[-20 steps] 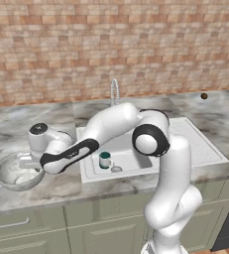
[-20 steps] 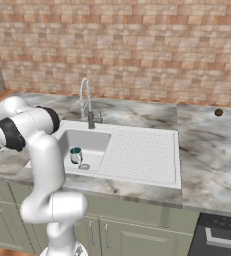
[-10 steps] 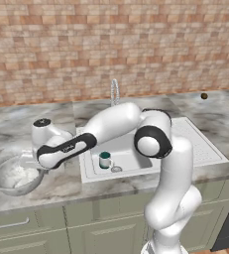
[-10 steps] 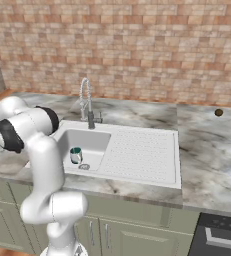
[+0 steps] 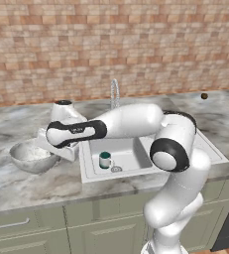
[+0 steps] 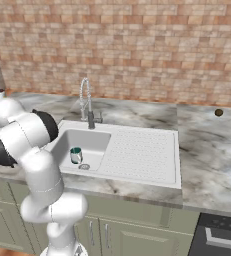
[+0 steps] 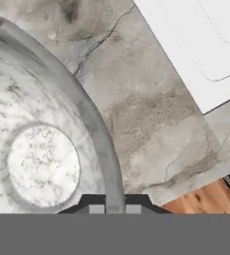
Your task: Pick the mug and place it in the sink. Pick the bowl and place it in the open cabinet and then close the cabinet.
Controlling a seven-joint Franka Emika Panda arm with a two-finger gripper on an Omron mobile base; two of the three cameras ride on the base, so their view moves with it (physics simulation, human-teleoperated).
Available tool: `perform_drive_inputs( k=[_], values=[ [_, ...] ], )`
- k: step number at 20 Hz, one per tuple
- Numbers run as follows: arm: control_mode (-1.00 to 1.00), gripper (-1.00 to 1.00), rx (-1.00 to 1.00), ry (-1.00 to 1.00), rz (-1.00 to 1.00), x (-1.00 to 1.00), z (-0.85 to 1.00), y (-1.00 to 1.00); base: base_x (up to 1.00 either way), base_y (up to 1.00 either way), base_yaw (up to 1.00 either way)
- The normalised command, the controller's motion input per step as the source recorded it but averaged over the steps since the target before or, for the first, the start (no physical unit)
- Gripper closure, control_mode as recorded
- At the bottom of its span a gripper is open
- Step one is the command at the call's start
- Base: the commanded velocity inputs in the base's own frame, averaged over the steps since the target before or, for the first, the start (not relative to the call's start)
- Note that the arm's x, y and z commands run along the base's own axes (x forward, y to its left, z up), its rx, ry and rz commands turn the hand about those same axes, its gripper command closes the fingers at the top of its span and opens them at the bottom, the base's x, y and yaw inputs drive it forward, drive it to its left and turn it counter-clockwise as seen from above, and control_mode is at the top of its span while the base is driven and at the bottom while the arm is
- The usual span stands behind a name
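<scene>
The marbled grey-white bowl [image 5: 30,156] hangs tilted just above the counter, left of the sink [image 5: 136,171]. My gripper [image 5: 50,150] is shut on its right rim. In the hand view the bowl [image 7: 37,159] takes up the left side, and its rim runs down between the tips of the gripper [image 7: 111,208]. The dark green mug [image 5: 105,159] stands upright in the basin near the drain; from the right it is the mug [image 6: 76,155] in the sink [image 6: 142,155]. The cabinet is under the counter.
A chrome spring faucet [image 5: 114,94] rises behind the basin. A small dark round object [image 6: 218,113] lies on the counter at the far right. Sage-green drawers [image 5: 17,223] and doors run under the counter, with a dark appliance [image 6: 222,237] at the lower right.
The gripper has shut on the bowl's rim. The bowl has risen off the counter and moved right, toward the sink. The mug has not moved.
</scene>
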Motion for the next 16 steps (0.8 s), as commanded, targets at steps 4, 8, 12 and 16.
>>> perform_drive_inputs(
  k=[4, 8, 12, 16],
  values=[
    [-1.0, 1.0, -0.04, 0.01, -0.34, 0.0, 0.94, -0.08, 0.0, 0.0, 0.0],
    [-1.0, 1.0, 0.0, 0.07, -0.3, 0.0, 1.0, -0.21, 0.0, 0.0, 0.0],
    [-1.0, 1.0, 0.0, 0.02, -0.23, 0.03, 0.85, -0.29, 0.0, 0.0, 0.0],
    [-1.0, 1.0, 0.0, -0.02, -0.05, -0.18, 0.63, -0.65, 0.0, 0.0, 0.0]
  ],
)
